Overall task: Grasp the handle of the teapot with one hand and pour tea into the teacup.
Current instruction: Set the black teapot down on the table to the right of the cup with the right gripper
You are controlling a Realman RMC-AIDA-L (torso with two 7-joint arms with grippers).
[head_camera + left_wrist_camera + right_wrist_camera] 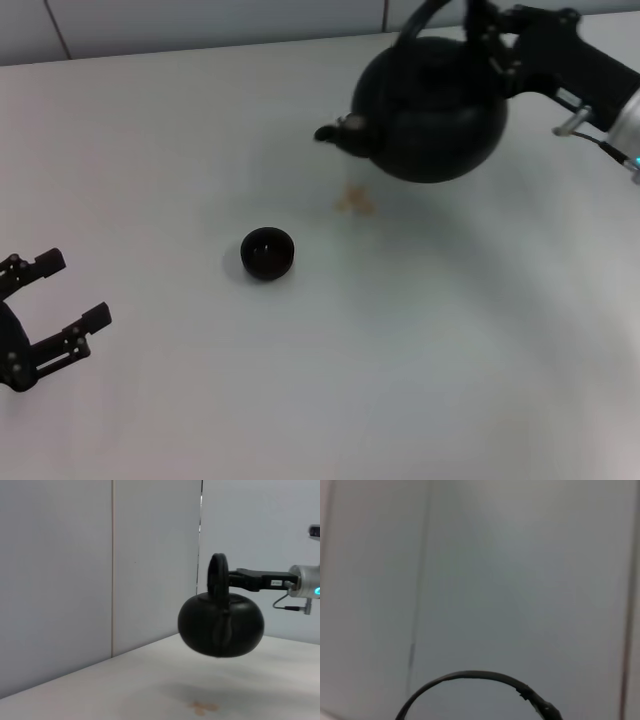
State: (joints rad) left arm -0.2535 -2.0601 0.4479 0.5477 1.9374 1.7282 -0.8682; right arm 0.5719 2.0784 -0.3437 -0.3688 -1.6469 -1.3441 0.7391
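Observation:
The black teapot [435, 110] hangs in the air above the table's far right, its spout [335, 132] pointing left. My right gripper [490, 40] is shut on the handle [420, 25] at the top. The left wrist view shows the teapot [221, 625] lifted off the table, with the handle [218, 575] held from behind by the right gripper [235, 580]. An arc of the handle [470, 676] shows in the right wrist view. The small dark teacup [267, 252] stands on the table, left of and nearer than the teapot. My left gripper [78, 290] rests open at the near left.
The white table [450, 350] carries a small brownish stain [354, 202] below the spout, between teapot and teacup; the stain [202, 708] also shows in the left wrist view. A pale panelled wall [200, 25] runs along the table's far edge.

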